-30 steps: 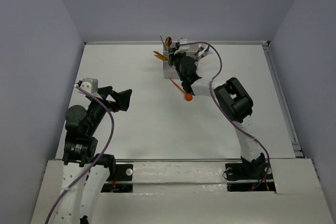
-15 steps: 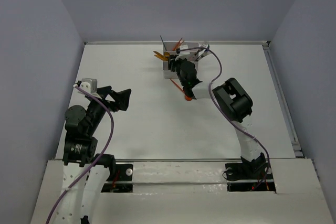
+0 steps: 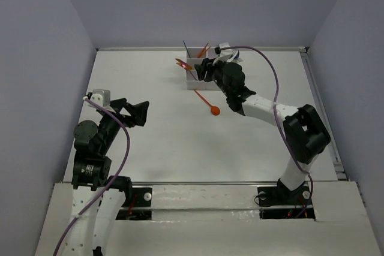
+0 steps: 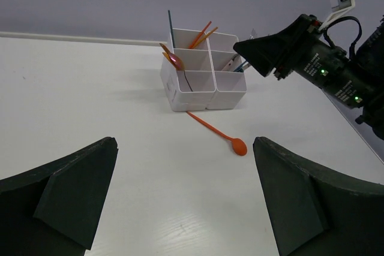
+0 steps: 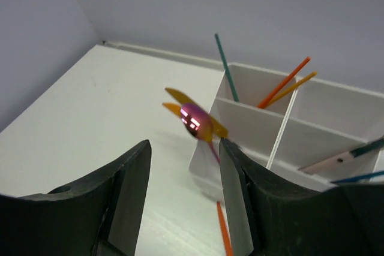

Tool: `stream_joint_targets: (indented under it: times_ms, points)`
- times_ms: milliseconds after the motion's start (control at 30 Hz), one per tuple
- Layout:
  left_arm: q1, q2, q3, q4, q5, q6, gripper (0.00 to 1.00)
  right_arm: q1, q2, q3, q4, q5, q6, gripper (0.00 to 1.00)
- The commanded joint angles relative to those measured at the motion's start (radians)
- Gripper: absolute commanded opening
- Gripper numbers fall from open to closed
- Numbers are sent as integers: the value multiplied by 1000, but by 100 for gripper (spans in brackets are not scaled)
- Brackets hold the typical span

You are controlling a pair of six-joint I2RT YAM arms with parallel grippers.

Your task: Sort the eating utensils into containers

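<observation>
The white containers (image 3: 194,81) stand at the table's far middle, seen also in the left wrist view (image 4: 193,90) and close up in the right wrist view (image 5: 282,139). Several eating utensils stand in them: a shiny purple-bowled spoon (image 5: 195,119) with yellow pieces, a teal stick (image 5: 226,65) and orange sticks (image 5: 284,82). An orange spoon (image 3: 209,105) lies flat on the table just in front (image 4: 217,132). My right gripper (image 3: 204,71) hovers at the containers' right front, open (image 5: 185,169), with nothing between its fingers. My left gripper (image 3: 141,113) rests open at the near left (image 4: 186,202).
Grey walls close the table at the back and sides. A raised rail (image 3: 318,109) runs along the right edge. The right arm's purple cable (image 3: 273,73) loops above the table's right half.
My right gripper has gone from shut to open and pulled back from over the containers, its elbow swinging right. The orange spoon now shows uncovered. The left arm is unmoved.
</observation>
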Motion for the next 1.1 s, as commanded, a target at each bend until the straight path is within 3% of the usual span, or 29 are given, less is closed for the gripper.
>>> stream_joint_targets:
  times_ms: [0,233,433,667,967,1067]
  points:
    - [7,-6,-8,56,1,0,99,-2,-67,-112,-265,-188,111,58]
    - [7,5,-8,57,18,-4,99,-2,-38,-68,-513,-290,68,62]
    - [7,-15,-9,48,0,0,99,-2,62,41,-660,-219,20,79]
    - [7,-22,-9,46,4,0,99,-2,156,113,-699,-129,-35,84]
    - [7,-28,-8,45,3,1,99,-2,266,214,-679,-115,-116,83]
    - [7,-28,-8,43,1,1,99,-2,292,217,-603,-136,-126,79]
